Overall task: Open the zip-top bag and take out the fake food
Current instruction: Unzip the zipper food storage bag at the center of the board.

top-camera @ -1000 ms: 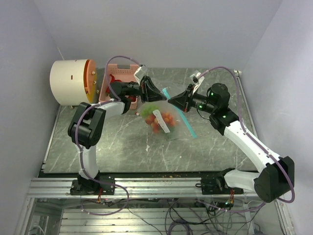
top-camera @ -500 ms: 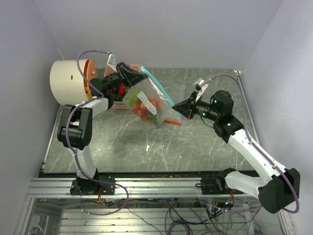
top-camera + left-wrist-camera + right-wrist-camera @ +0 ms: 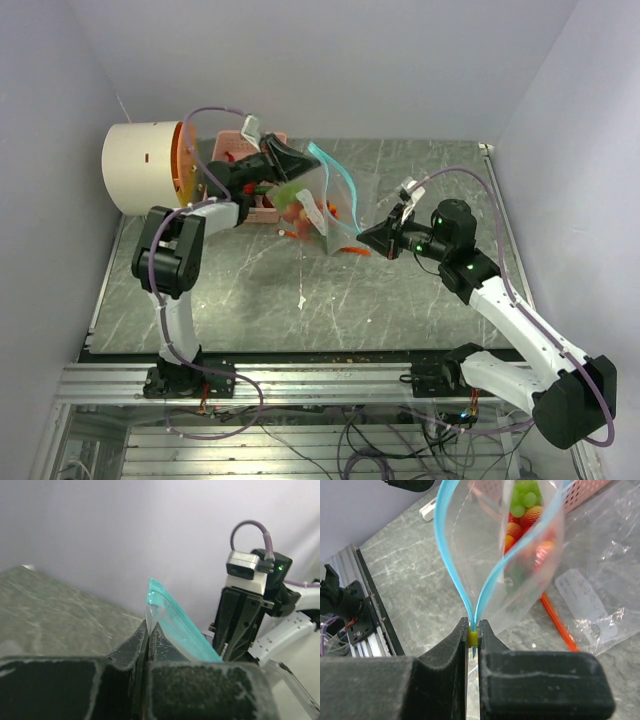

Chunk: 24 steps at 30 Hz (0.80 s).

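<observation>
The clear zip-top bag (image 3: 338, 200) with a blue-green zip hangs between my two grippers above the table. My left gripper (image 3: 303, 165) is shut on the bag's upper corner (image 3: 156, 602), its tips (image 3: 149, 626) pinching the film. My right gripper (image 3: 363, 237) is shut on the yellow zip slider (image 3: 473, 638) at the low end. The two zip tracks (image 3: 451, 555) spread apart from the slider, so the mouth gapes. The fake food (image 3: 300, 212), red, orange and green pieces (image 3: 522, 515), lies inside the bag near the pink basket.
A pink slotted basket (image 3: 238, 150) stands at the back left, next to a cream cylinder with an orange face (image 3: 145, 165). A loose orange stick lies flat on the table under the held bag.
My right gripper has drawn the slider down and to the right, parting the zip. My left gripper has lifted its corner towards the basket, then shifted right. The bag now hangs steeper.
</observation>
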Motion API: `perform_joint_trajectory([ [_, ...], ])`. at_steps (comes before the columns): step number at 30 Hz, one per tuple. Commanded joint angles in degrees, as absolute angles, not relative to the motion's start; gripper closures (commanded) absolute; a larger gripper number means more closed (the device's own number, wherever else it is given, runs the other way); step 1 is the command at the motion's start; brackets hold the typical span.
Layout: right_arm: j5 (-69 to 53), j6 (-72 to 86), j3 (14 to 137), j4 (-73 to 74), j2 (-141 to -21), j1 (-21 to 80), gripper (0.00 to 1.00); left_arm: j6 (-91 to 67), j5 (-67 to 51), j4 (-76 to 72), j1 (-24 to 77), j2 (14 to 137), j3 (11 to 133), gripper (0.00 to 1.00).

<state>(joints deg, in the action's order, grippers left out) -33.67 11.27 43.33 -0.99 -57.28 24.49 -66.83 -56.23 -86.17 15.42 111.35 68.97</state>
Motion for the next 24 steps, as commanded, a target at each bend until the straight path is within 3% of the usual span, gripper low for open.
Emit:
perform_joint_trajectory([
  [1, -34.2, 9.8, 42.3, 0.1, -56.8, 24.4, 1.00, -64.4, -59.0, -99.1, 21.7, 112.9, 69.9, 0.93],
  [13, -30.7, 7.4, 42.5, 2.9, -56.1, 24.4, 0.97, -61.6, -64.0, -99.1, 23.8, 113.2, 63.6, 0.93],
  [18, -24.4, 7.0, 43.2, 6.9, -54.5, 24.4, 0.77, -60.7, -64.4, -99.1, 24.3, 113.2, 61.7, 0.93],
  [22, -18.4, 7.5, 43.5, 8.1, -52.2, 24.4, 0.52, -60.9, -65.7, -99.1, 25.0, 113.6, 61.6, 0.93],
  [24, -15.9, 7.4, 44.1, 8.3, -52.2, 24.4, 0.44, -60.8, -66.2, -99.1, 25.4, 113.5, 61.6, 0.93],
])
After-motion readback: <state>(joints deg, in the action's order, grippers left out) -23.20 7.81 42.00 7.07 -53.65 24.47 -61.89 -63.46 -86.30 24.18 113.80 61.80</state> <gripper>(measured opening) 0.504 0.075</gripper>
